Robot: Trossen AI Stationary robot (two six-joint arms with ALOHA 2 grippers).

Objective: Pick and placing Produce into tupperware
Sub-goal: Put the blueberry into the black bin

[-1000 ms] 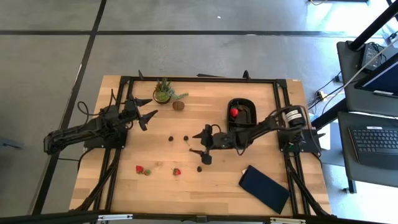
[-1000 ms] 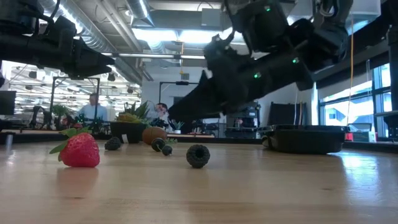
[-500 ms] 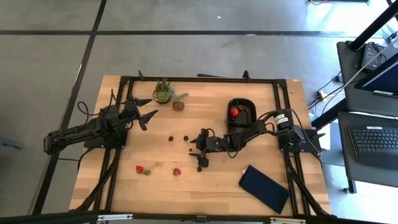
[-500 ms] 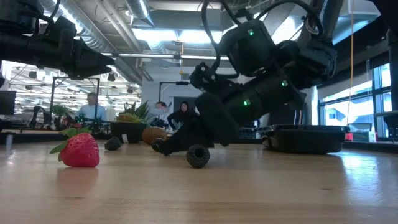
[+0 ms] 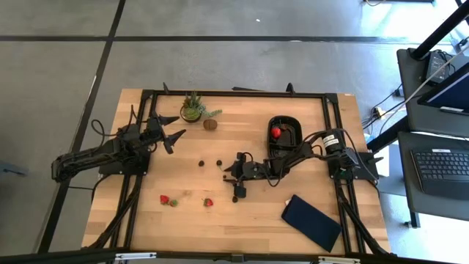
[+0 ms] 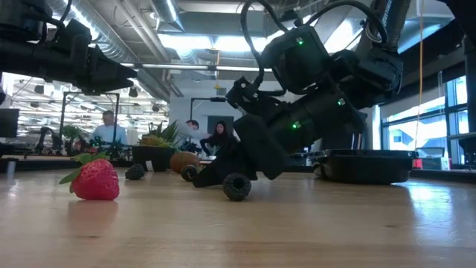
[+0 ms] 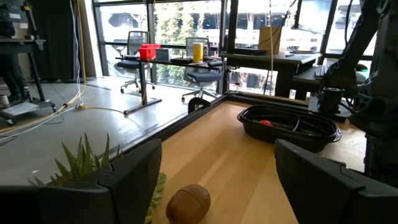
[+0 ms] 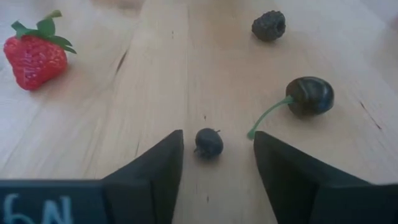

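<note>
My right gripper (image 5: pixel 229 178) (image 8: pixel 214 158) is open and low over the table. Its fingers stand on either side of a small dark berry (image 8: pixel 209 142) without touching it. A stemmed cherry (image 8: pixel 310 94), a blackberry (image 8: pixel 268 25) and a strawberry (image 8: pixel 35 53) lie on the wood beyond. Another blackberry (image 5: pixel 235 198) (image 6: pixel 236 186) lies beside the gripper's near finger. A second strawberry (image 5: pixel 165 199) lies at the near left. The brown round fruit (image 5: pixel 210 124) lies near the plant. The black tupperware (image 5: pixel 286 125) holds one round red fruit. My left gripper (image 5: pixel 170 129) waits open above the far left.
A small green potted plant (image 5: pixel 193 108) stands at the far side, next to the brown fruit. A flat dark-blue rectangle (image 5: pixel 311 221) lies at the near right. Black frame rails run along the table's edges. People show in the room beyond the table in the low view.
My right gripper has gone down from above the berries to just over the table top, and a little toward the table's left. Its fingers now stand around the small dark berry. The fruit has not moved.
</note>
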